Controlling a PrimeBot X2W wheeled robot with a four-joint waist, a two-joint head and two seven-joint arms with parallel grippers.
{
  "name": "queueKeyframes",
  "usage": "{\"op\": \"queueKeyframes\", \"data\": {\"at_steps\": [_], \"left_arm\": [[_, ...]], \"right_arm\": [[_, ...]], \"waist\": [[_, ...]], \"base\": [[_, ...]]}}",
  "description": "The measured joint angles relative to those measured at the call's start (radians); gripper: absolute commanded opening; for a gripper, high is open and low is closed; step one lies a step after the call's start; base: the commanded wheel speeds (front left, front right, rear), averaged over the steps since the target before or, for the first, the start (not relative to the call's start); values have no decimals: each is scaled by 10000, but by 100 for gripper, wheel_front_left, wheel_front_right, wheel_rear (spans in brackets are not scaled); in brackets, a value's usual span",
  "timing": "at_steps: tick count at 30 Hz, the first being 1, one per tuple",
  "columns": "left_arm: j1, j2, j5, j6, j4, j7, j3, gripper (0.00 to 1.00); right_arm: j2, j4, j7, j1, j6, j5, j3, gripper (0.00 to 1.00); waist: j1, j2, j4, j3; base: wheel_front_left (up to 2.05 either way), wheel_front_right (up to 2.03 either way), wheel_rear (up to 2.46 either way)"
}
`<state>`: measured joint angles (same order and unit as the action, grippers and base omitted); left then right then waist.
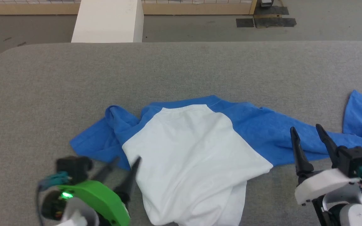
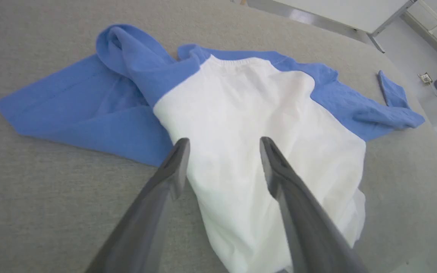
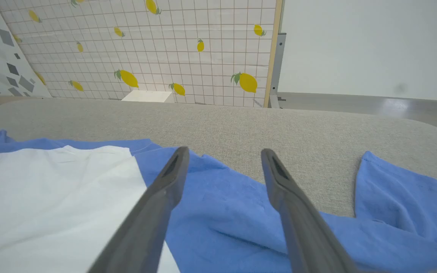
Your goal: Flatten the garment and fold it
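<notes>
The left gripper (image 1: pixel 127 159), fingers spread and empty, sits at the near left edge of the garment (image 1: pixel 193 150); it is blurred in the head view. In the left wrist view one finger lies over the grey padded table (image 2: pixel 51 212) and the other over the white body, straddling that body's edge just below the left sleeve (image 1: pixel 105 131); the tips are clear of the cloth. The right gripper (image 1: pixel 305 127), fingers likewise apart and holding nothing, has its tips over the right sleeve (image 1: pixel 262 125), just right of the white body. The garment lies mid-table, neckband farthest from the robot, hem rumpled nearest it; the left sleeve is bunched, and the right sleeve is stretched outward with its end doubled back. A white block (image 1: pixel 108 22) stands beyond the table.
</notes>
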<state>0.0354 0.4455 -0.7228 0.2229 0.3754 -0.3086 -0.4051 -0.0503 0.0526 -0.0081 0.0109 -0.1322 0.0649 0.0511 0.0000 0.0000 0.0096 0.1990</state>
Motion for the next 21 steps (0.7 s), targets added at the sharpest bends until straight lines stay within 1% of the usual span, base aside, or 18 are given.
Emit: {"op": "queueKeyframes", "data": {"at_steps": [2, 4, 8, 10, 13, 17, 21], "left_arm": [[-71, -253, 153, 42, -182, 1175, 585, 100], [-328, -466, 629, 67, -675, 2560, 1070, 100], [-915, -725, 1427, 23, -2134, 4587, 1432, 100], [-1244, -945, 1647, -21, -2736, 5212, 1469, 100], [-1695, -1212, 2130, -155, -3325, 5524, 1381, 100], [-2185, -1595, 2336, -629, -3983, 5616, 1400, 100], [-2477, -2019, 2681, -999, -4197, 5626, 1655, 100]], "right_arm": [[-21, -276, 518, 301, 0, -297, 167, 100], [-132, -648, 1170, 782, 0, -522, 309, 100], [-652, -1695, 2577, 1876, 0, -667, 249, 100], [-961, -2174, 3037, 2406, 0, -648, 90, 100], [-1402, -2798, 3452, 3296, 0, -426, -464, 100], [-2019, -3616, 4027, 4299, 0, 155, -1574, 100], [-2623, -4297, 4773, 4906, 0, 690, -2610, 100]], "waist": [[0, 0, 52, 38], [0, 0, 129, 107], [0, 0, 276, 302], [0, 0, 354, 417], [0, 0, 460, 630], [0, 0, 602, 955], [0, 0, 775, 1254]], "base": [[0, 0, 0], [0, 0, 0], [0, 0, 0], [0, 0, 0], [0, 0, 0], [0, 0, 0], [0, 0, 0]]}}
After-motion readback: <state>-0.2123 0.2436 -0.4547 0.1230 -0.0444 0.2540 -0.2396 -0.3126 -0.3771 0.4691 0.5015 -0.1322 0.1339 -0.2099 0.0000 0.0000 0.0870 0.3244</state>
